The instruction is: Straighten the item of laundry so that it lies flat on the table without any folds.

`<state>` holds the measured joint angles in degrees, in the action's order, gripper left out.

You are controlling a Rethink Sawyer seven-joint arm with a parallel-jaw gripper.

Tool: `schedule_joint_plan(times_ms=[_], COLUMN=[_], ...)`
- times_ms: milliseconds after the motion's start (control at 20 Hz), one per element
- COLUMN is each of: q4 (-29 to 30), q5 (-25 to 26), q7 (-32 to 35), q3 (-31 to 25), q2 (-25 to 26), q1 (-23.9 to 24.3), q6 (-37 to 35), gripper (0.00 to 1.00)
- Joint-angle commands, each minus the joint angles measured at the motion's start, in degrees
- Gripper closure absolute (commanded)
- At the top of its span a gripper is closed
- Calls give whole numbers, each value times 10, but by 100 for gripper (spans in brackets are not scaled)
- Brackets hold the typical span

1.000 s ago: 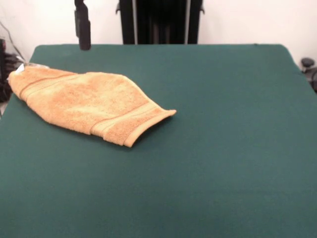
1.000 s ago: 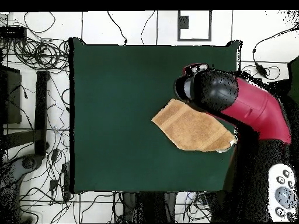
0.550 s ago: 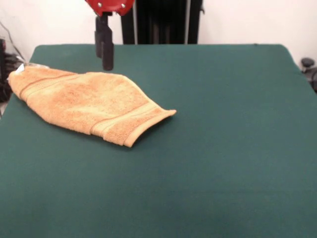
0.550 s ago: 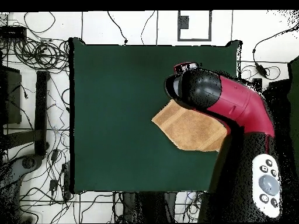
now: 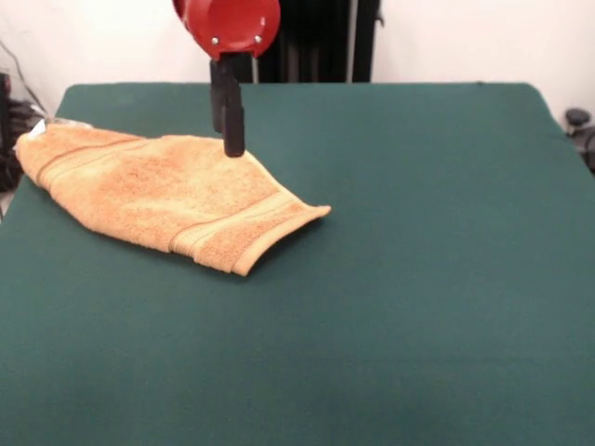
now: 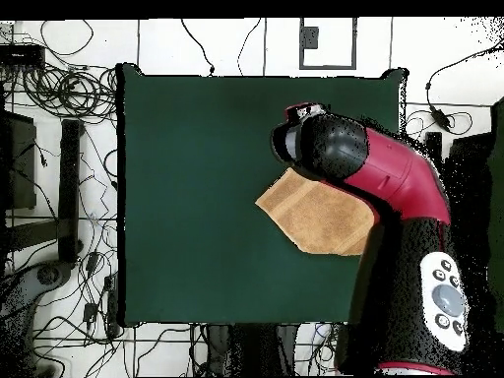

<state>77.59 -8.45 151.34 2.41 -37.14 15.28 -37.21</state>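
Front view gives you the dark green table (image 5: 428, 279) filling the picture, with the orange-tan towel (image 5: 158, 195) lying bunched and folded at its left side, one corner at the left edge. You see the gripper (image 5: 230, 149) hanging over the towel's far edge; whether its jaws are parted, you cannot tell.

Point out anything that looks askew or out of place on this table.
The towel is not spread flat: it lies bunched and folded into a tapered shape, skewed to the table edges, its far end reaching the table's side edge. The gripper hangs at its rim. Nothing else stands out.
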Motion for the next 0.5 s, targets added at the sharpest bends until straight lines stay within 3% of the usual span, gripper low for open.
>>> schedule_joint_plan(times_ms=[50, 500], q4=[90, 91], q5=[-38, -43], q7=[43, 20], q3=[-81, -96], q2=[64, 89], q1=[-5, 4], q6=[30, 23], gripper=[0, 0])
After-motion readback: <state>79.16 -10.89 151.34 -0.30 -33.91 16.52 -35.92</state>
